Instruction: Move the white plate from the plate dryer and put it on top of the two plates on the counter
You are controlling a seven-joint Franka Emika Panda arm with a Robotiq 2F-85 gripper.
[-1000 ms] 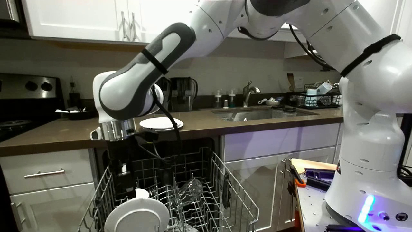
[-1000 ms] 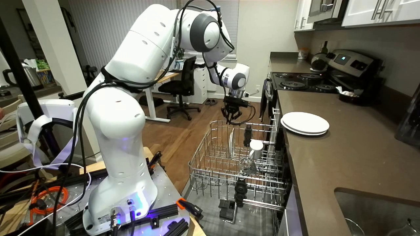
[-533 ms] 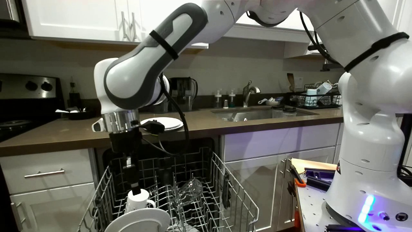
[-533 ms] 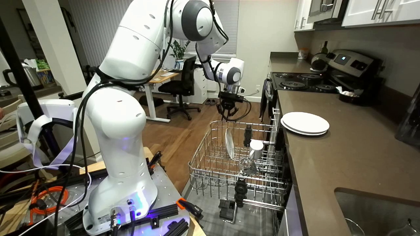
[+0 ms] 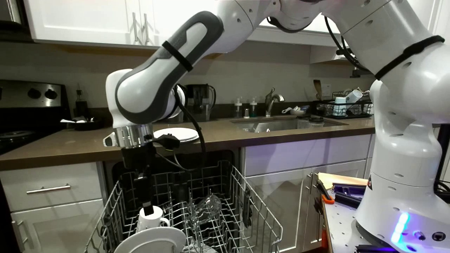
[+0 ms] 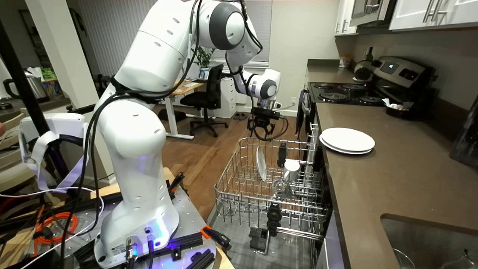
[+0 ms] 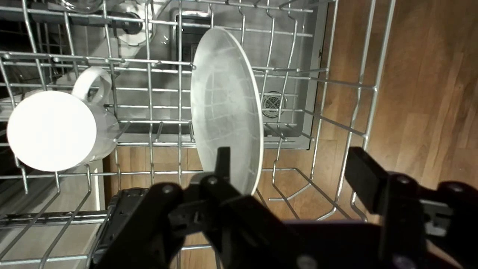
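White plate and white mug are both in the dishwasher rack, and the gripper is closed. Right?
Not quite: the gripper is open, its jaws wide apart in the wrist view. The white plate and white mug are both in the dishwasher rack.

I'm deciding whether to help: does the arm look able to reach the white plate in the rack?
Probably yes: the gripper hangs open above the white plate, with nothing visible between them; the white mug stands apart.

I can see the white plate point(image 7: 226, 104) tilted mid-view in the dishwasher rack point(image 7: 374, 87), a white mug point(image 7: 52, 130) at nine o'clock, the gripper point(image 7: 291, 164) at five, jaws spread wide.
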